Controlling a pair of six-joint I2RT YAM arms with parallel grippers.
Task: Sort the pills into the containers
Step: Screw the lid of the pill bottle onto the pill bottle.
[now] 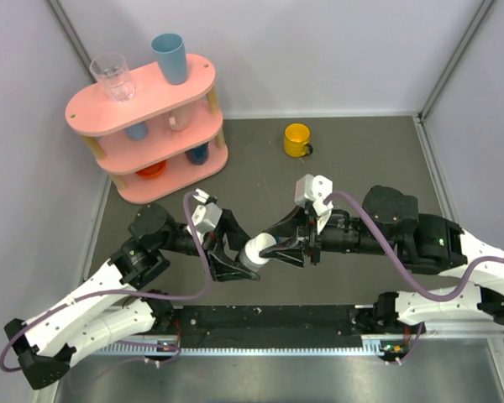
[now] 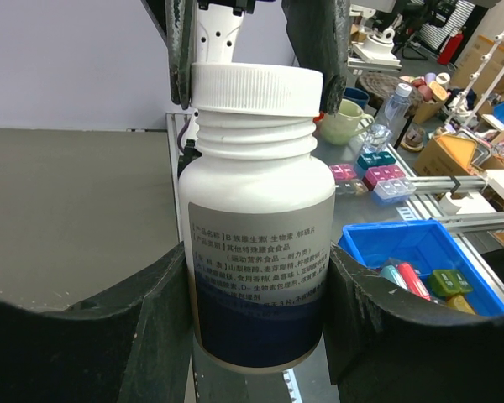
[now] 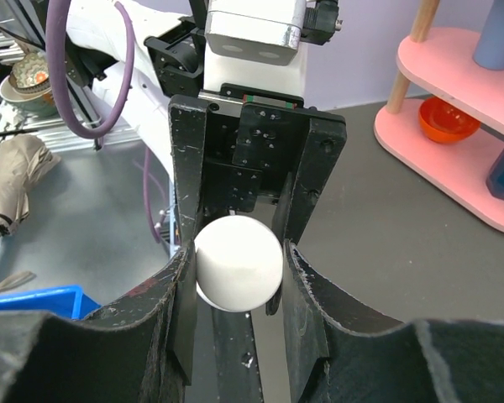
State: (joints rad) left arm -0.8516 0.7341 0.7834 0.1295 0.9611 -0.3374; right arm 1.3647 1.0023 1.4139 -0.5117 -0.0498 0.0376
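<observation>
Bottle held by both hands; pill box lies off to one side

L hand (image 1: 238,264) clamps the body of the white bottle (image 1: 258,250) over mid-worktop (image 1: 353,159), near the arm bases. R hand (image 1: 284,246) is closed on its ribbed cap (image 2: 256,88). Cap is seated, so judged step is unscrewing.

Teal pill box (image 2: 375,158) lies beyond the bottle to its right, on a metal surface w/ other pill boxes (image 2: 385,178) just beside it, well apart from both hands.

Handling, as judged: box is small, light, stiff plastic and likely to skate if nudged. Take it across the long sides; lids too small to make out. Bottle label is smooth and may turn in the grip under torque.

L wrist view alone shows the box, label and cap ribs. R wrist view shows the cap end-on between the pads. Top view shows neither box nor pills.
</observation>
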